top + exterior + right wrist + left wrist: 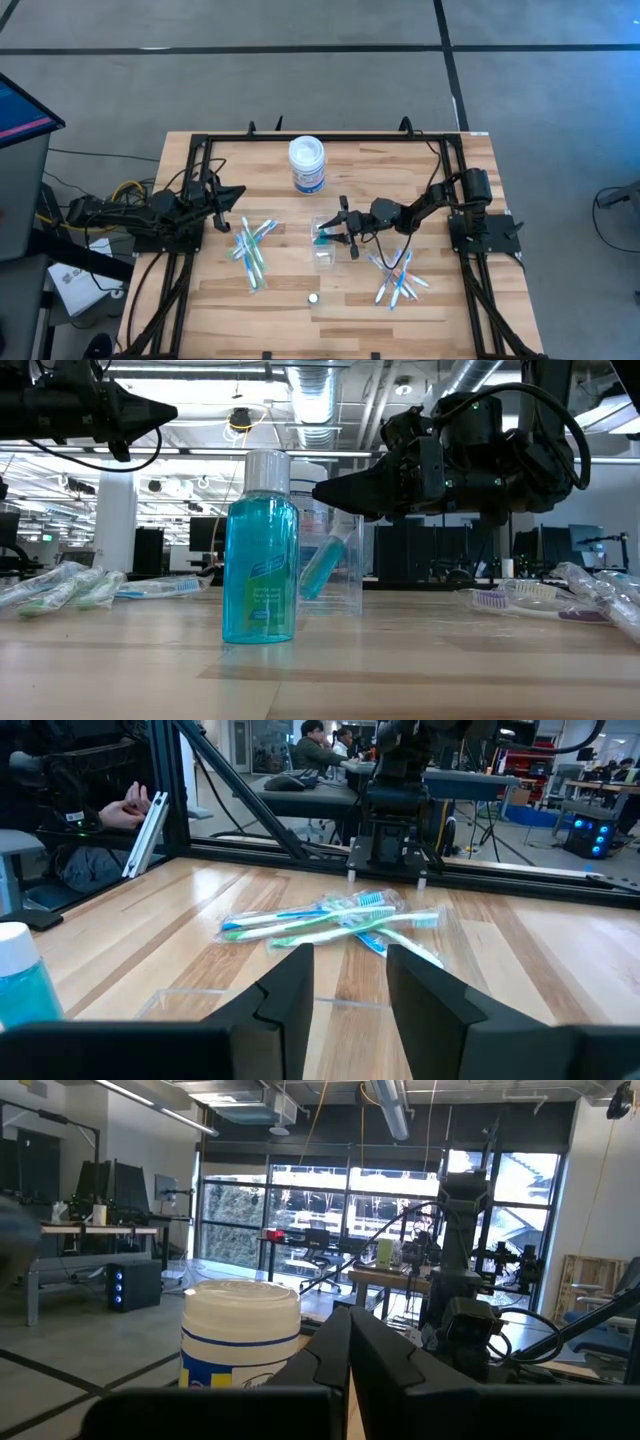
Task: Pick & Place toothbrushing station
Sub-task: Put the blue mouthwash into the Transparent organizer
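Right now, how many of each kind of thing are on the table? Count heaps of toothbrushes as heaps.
Jar: 1
Cup: 1
Blue bottle: 1
Toothbrush heaps: 2, one left, one right
Toothpaste tube in the cup: 1
Total: 6

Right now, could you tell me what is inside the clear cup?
A teal toothpaste tube leans inside the cup. The right pincer hovers above it; the bottle hides the cup's left side.

White round jar with blue label, upright, upper centre of wooden table. Black frame rails along table edges. Grey floor around. Yellow cables at left. Person's hand upper left, right wrist view.
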Robot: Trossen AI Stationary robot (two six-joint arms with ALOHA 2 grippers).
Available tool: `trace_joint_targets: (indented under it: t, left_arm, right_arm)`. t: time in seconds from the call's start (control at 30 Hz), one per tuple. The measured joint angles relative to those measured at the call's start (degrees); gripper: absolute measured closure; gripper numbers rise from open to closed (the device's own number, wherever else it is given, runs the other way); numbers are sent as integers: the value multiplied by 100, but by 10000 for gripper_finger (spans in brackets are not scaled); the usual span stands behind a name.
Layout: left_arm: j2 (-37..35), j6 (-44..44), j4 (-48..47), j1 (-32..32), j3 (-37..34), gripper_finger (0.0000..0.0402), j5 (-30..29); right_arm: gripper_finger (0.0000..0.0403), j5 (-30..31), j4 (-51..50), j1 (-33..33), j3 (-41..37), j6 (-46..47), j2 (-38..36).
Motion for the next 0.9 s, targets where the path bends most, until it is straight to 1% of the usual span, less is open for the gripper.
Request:
trace_joint_targets:
  t: [0.37,0.43,0.57,0.73,0.9]
  left_arm:
    - [0,0,0,-1,-2,400,0]
    - [-1,-4,0,0,-1,400,0]
    - [0,-43,0,0,-2,400,146]
    - [57,-62,-10,1,-1,400,174]
    - [367,-63,42,-1,-2,400,310]
  right_arm:
    - [284,-15,-46,11,0,0,-42]
    - [284,-104,-42,11,0,2,-42]
    - [284,-198,-228,13,0,2,-270]
    - [284,-208,-1303,17,0,0,-859]
    - [284,-210,-2251,20,0,-48,-1398]
